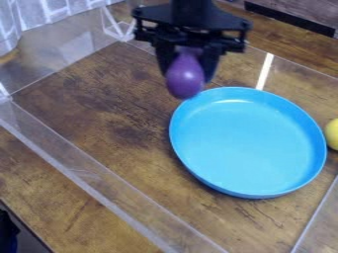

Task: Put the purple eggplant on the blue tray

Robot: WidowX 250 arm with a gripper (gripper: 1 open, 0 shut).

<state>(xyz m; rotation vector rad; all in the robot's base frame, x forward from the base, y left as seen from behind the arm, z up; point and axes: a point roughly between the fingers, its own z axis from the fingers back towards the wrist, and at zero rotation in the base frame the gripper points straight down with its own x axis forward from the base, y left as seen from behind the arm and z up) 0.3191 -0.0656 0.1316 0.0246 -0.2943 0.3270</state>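
Note:
The purple eggplant (187, 76) hangs in the air, glossy and egg-shaped, held between the black fingers of my gripper (189, 65), which is shut on it and points mostly downward. It sits just beyond the upper-left rim of the blue tray (199, 148), a large round shallow plate lying on the wooden table at centre right. The eggplant is above the table, not touching the tray.
A yellow round fruit (333, 133) lies at the right edge, beside the tray. Clear plastic walls (79, 173) border the wooden work area along the left and front. A clear plastic structure (79, 15) stands at the back left.

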